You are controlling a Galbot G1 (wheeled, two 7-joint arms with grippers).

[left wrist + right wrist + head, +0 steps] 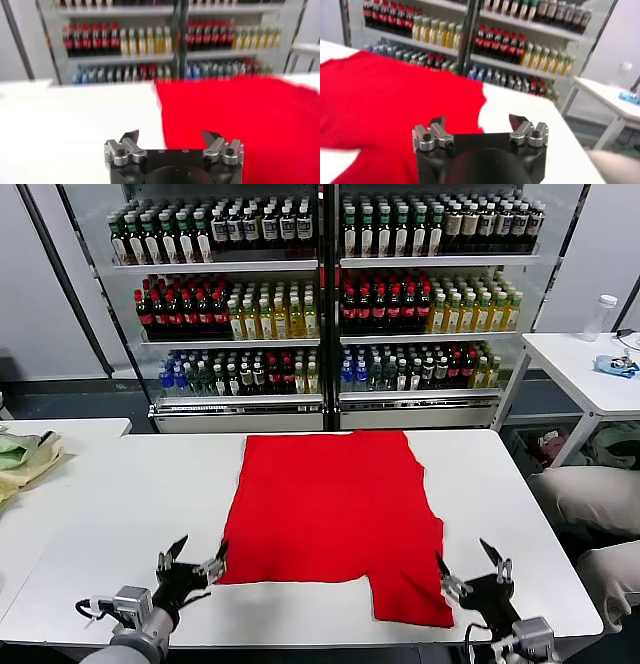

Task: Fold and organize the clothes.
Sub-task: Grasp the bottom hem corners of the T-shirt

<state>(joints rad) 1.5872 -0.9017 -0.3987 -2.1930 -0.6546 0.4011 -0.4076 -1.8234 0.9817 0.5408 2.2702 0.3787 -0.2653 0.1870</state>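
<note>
A bright red T-shirt (330, 514) lies flat on the white table (120, 504), plain side up, partly folded, with a sleeve part reaching the front edge at the right. My left gripper (197, 554) is open and empty, just off the shirt's front left corner. My right gripper (465, 569) is open and empty, beside the shirt's front right corner. The shirt also shows in the left wrist view (240, 120) ahead of the open left gripper (170, 136), and in the right wrist view (390, 95) ahead of the open right gripper (477, 121).
A glass-door cooler (325, 294) full of bottles stands behind the table. A second white table (585, 369) with a bottle is at the back right. A person in beige trousers (600, 504) sits at the right. Yellow-green cloth (25, 459) lies on the far left.
</note>
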